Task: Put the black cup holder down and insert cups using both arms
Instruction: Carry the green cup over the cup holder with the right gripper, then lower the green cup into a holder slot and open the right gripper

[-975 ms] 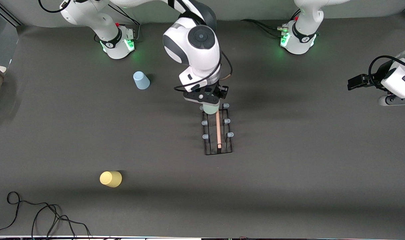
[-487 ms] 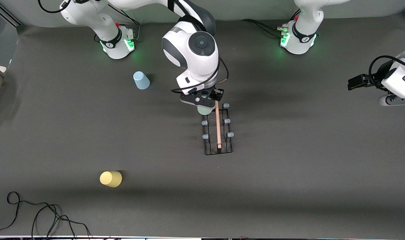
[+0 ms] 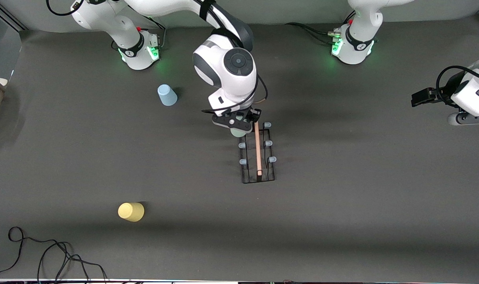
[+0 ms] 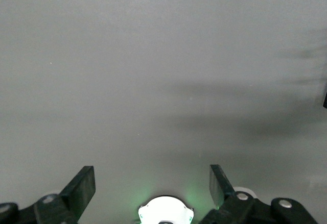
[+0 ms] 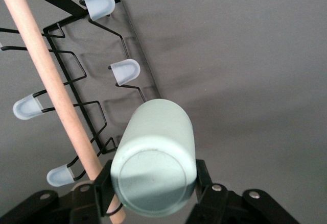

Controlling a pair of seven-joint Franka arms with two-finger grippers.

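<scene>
The black cup holder stands mid-table, with its wooden top bar pointing toward the front camera. My right gripper is shut on the pale green cup, held bottom-up over the peg row at the holder's end farthest from the camera. In the right wrist view the cup sits between my right gripper's fingers, beside the bar and the wire rack; the peg under it is hidden. The light blue cup and the yellow cup stand upside down on the table. My left gripper waits open and empty.
A black cable lies on the table at the right arm's end, nearest the camera. The green-lit arm bases stand along the table edge farthest from the camera. The left arm's base shows in the left wrist view.
My right gripper has shifted with the green cup toward the right arm's end, off the wooden bar and over the peg row. The left arm has not moved.
</scene>
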